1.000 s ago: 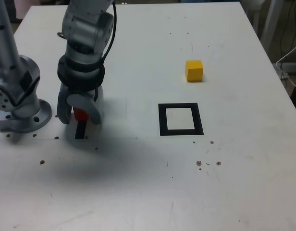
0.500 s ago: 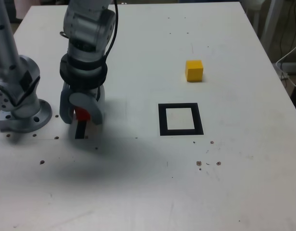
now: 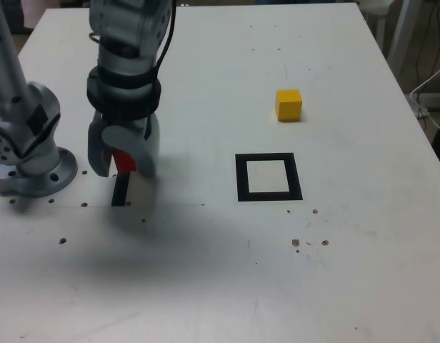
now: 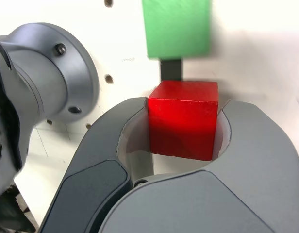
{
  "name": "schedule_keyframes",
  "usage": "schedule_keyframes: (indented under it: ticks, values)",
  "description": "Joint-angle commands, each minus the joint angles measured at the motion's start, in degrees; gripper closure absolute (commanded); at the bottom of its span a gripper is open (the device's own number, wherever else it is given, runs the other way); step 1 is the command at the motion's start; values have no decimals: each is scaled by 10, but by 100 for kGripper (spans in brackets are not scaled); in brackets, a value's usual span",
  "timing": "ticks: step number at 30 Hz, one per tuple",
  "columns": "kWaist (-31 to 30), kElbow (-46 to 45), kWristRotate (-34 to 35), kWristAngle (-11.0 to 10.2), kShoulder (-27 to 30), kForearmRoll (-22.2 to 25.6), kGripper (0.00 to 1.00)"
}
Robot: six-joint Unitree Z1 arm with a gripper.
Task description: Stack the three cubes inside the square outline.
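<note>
- On the white table (image 3: 206,286), exterior view: your gripper (image 3: 123,163) hangs at the view's left, pointing down, its jaws pinched on the red cube (image 3: 124,161). Only a sliver of red shows between the grey fingers (image 3: 143,153).
- Directly below the gripper you can see a short black strip (image 3: 121,190) lying flat on the table.
- The arm's base (image 3: 31,153) sits just to the view's left of the gripper.
- The square outline (image 3: 268,177) lies well apart toward the view's right, its white centre bare.
- The yellow cube (image 3: 288,104) rests on the table beyond the outline, apart from it and nearer the far edge.
- You cannot see the green cube in this view.
- Wrist view: the red cube (image 4: 183,119) sits clamped between the two curved jaws, one flat face toward the camera.
- The green cube (image 4: 176,28) rests on the table past the red one, blurred, at the end of the black strip (image 4: 171,70).
- The base flange (image 4: 52,80) shows beside the jaws.
</note>
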State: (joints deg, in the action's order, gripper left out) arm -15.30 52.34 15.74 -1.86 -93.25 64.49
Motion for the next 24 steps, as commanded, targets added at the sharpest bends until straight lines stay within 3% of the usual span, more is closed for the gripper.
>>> schedule_keyframes:
  ticks: [1, 7, 13, 24]
  values:
    - [-15, 33, 2, 4, 0, 20, 72]
    - [-51, 131, 9, 15, -23, 84, 72]
    - [-65, 200, 9, 18, -63, 94, 72]
    - [-66, 317, 14, -13, -138, 97, 72]
